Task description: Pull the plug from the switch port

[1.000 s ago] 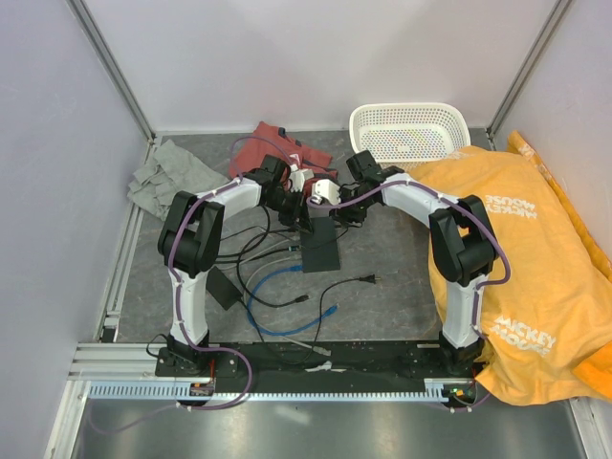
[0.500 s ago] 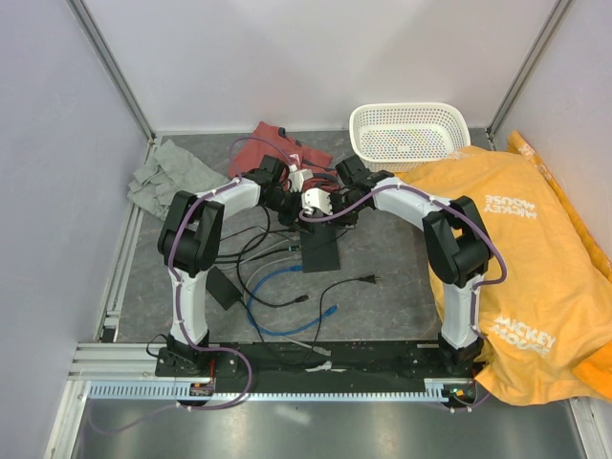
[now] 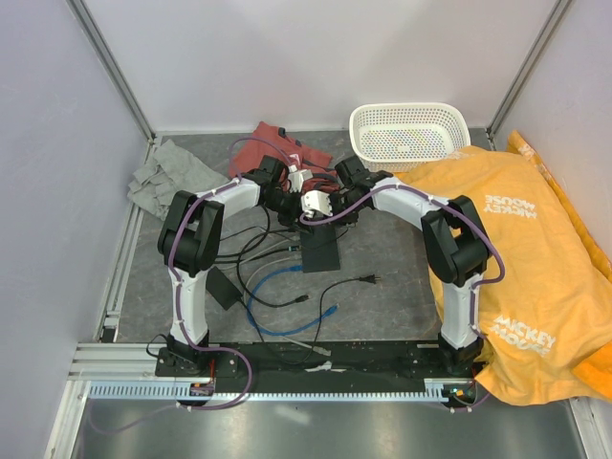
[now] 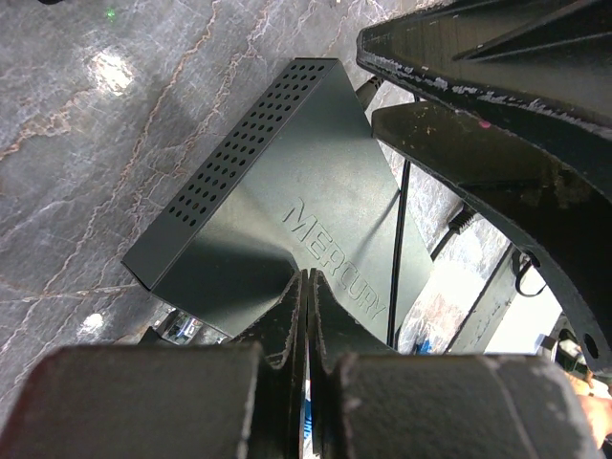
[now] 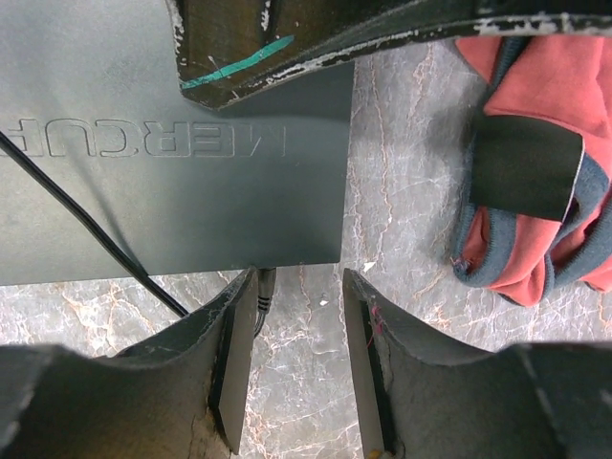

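A flat, matte black rectangular switch (image 3: 320, 251) with raised lettering on its lid lies on the grey marbled counter (image 5: 430, 363), between the two arms and just under both wrists.

The left pincer (image 4: 304, 287) has its two fingers pressed together with nothing between them. Its tips point down over the lid near the lettering. It looks to be pinning the box, though I cannot tell for sure that it touches.

The right pincer (image 5: 298, 287) stands apart, low at the switch's far edge. A small dark barrel-shaped plug (image 5: 267, 285) sits in that edge. It is off centre in the gap, just beside the inner face of one finger and well apart from the other. A thin black cable (image 5: 96, 229) crosses the lid and drops past the edge close to the plug. A crumpled red and grey cloth (image 5: 545, 220) lies near that end of the box.

The step in hand seems to be lining up the grasp, with the plug not yet gripped. To do it well, the right pincer should:
- shift sideways until the plug sits in the middle of the gap
- close on the plug's body rather than on the cable
- draw straight back along the port's line, level with the counter

The left pincer should bear down on the lid throughout. Otherwise the light box will likely slide along with the pull and the plug will stay seated
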`<state>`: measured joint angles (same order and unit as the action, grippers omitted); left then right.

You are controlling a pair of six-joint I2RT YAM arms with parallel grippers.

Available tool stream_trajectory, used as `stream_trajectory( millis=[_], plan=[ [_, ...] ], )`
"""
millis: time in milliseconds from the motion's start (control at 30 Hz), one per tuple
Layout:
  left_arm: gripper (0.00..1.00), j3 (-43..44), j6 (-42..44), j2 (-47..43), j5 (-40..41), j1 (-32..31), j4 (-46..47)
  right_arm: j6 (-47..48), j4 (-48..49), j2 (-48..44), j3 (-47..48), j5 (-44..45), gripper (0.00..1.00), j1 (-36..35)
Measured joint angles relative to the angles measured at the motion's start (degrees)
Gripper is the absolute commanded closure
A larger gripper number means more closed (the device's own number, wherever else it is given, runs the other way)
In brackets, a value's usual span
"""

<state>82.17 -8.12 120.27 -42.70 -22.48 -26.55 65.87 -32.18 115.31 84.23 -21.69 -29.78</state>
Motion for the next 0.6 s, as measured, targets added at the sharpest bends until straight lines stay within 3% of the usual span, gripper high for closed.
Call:
stream_trajectory(
  millis=[600],
  plan=[
    [0.98,0.0,0.3,0.0,-0.1,0.0,0.0,-0.1,-1.6,2.6,0.6,1.8,0.52,0.0]
  ],
)
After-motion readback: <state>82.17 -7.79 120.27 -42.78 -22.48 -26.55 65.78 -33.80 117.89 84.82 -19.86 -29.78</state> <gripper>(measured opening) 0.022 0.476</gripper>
